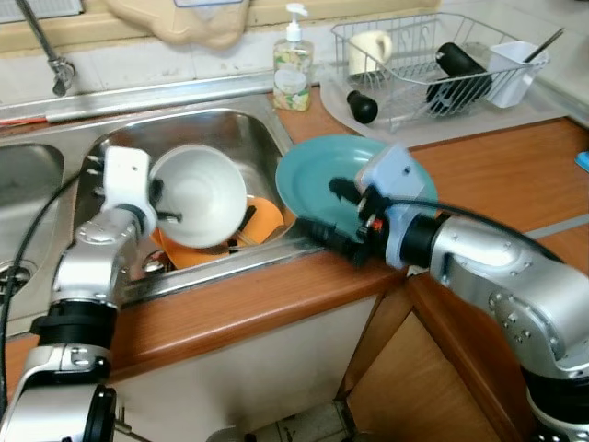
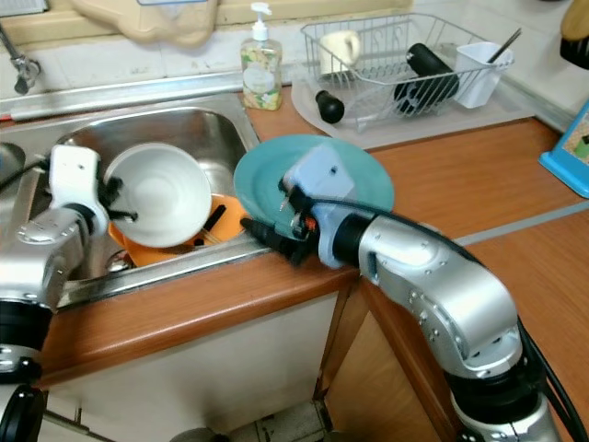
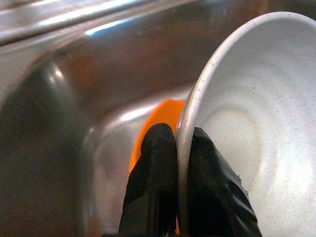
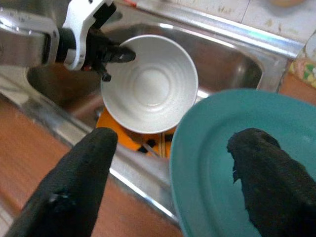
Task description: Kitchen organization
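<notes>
Wooden tabletop [image 1: 276,304] runs along the front, and just past its edge the right gripper [image 4: 168,163] has its fingers spread wide around a teal plate's [image 1: 317,180] rim, maybe not touching it. Over the steel sink [image 1: 230,129], the left gripper [image 3: 175,163] pinches a white bowl [image 1: 201,195] by its rim, tilted above something orange. Dish rack [image 1: 423,64] sits at the back.

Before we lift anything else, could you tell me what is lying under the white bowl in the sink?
Under the white bowl, pinched at its rim by the left gripper, lies an orange dish with a dark utensil beside it. The bowl covers most of the dish, so anything else beneath is hidden.
</notes>
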`<state>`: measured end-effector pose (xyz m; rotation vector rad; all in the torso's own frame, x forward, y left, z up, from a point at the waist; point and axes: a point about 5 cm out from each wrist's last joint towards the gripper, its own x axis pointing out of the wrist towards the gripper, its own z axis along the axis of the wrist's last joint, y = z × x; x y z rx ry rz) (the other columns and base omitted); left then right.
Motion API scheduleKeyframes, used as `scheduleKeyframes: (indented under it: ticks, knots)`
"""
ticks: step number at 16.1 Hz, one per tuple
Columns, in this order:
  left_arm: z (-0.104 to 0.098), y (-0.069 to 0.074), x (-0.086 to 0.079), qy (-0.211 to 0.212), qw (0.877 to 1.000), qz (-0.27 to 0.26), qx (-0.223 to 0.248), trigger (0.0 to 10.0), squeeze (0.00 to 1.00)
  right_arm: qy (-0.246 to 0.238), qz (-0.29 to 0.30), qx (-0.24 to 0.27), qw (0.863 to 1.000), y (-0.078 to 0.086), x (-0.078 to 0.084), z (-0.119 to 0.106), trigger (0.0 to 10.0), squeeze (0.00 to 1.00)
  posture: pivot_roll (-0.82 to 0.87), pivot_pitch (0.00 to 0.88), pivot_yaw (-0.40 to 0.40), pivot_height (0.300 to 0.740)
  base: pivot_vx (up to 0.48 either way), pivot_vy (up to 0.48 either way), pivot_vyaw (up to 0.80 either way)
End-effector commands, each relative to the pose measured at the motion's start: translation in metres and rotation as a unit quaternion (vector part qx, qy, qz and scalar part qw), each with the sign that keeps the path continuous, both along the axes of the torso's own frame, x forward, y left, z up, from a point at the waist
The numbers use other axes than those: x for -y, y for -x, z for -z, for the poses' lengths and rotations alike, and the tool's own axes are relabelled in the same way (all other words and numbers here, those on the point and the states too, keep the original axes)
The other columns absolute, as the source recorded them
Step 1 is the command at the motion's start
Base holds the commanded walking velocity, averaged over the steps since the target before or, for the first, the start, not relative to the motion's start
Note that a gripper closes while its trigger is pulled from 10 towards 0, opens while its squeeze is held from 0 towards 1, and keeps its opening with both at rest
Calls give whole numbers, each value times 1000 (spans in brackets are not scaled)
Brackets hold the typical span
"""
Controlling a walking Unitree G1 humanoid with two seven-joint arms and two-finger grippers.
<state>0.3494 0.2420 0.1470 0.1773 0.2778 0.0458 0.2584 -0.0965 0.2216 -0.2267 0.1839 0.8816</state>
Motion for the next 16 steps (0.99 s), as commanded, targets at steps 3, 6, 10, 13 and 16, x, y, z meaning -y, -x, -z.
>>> scheduleKeyframes:
  ticks: [3,6,10,13,16]
  knots:
    - [3,-3,10,-4,999,33,-13,2667,0,11,-11,7,1000,3,-1,1,10000,1000,-143,0,42,740,0,0,0]
    - [13,-2,19,5,997,59,-46,10000,0,19,-17,7,1000,5,-1,3,10000,1000,-148,0,42,740,0,0,0]
    - [17,-2,22,7,996,73,-59,10000,1000,17,-20,9,1000,5,-1,3,10000,1000,-151,0,46,740,0,0,0]
    - [18,-2,24,9,994,84,-64,10000,1000,16,-21,12,1000,5,-1,2,10000,1000,-153,0,47,740,0,0,0]
    - [18,-1,24,9,994,86,-65,10000,1000,15,-17,12,1000,5,0,3,10000,1000,-154,0,50,740,0,0,0]
